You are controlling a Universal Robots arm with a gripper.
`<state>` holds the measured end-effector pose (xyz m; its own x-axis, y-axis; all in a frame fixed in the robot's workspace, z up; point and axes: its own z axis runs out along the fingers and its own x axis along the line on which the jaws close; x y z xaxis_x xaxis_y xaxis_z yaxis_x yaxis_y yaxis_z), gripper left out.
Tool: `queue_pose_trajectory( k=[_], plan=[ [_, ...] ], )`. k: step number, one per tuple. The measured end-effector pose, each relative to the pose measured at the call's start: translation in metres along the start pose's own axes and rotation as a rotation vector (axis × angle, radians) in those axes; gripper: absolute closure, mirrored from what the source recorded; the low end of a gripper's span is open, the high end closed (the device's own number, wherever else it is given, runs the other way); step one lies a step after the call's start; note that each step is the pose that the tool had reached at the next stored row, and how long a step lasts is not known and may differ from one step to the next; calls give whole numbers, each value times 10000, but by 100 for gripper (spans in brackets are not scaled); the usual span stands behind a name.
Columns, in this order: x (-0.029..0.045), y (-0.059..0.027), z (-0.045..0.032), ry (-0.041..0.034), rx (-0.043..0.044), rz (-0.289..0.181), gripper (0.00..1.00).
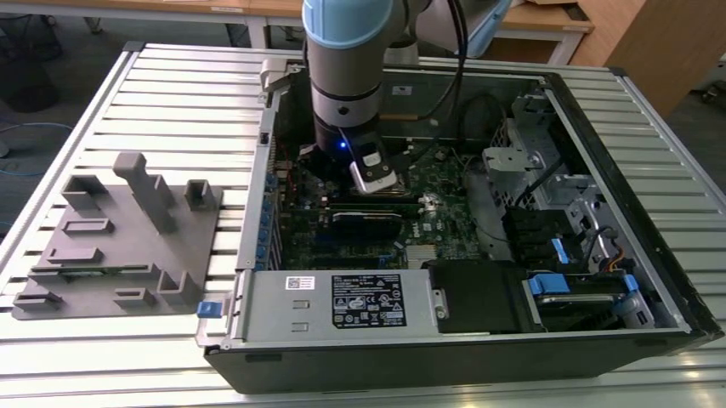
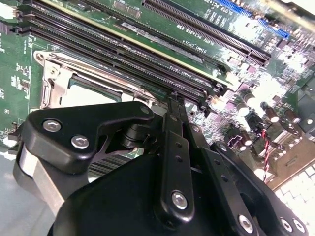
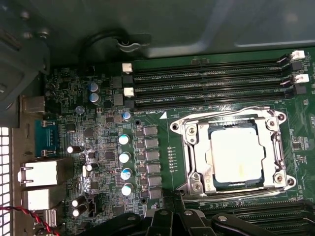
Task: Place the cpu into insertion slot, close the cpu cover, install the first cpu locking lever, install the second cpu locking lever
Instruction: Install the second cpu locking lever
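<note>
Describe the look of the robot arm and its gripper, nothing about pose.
The arm is a thick grey cylinder with a light blue joint cap and a small blue light near the wrist. A black cable runs alongside. The gripper is matte black, built of jointed linkage bars fastened with silver screws.

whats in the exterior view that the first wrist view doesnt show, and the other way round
Exterior view alone: the whole open computer case on the slatted table, the grey fixture block at the exterior view's left, and the robot arm reaching down into the case.

First wrist view alone: the cpu seated in the insertion slot, with the cpu cover framing it, plus the long memory slots beside it.

Both: the green circuit board and part of the gripper.
</note>
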<state>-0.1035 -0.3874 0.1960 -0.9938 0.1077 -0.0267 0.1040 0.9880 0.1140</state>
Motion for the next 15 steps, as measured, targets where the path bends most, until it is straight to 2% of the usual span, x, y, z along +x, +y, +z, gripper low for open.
queue_pose_trajectory(
  k=[15],
  plan=[
    [-16,29,6,0,1,0,89]
  ],
)
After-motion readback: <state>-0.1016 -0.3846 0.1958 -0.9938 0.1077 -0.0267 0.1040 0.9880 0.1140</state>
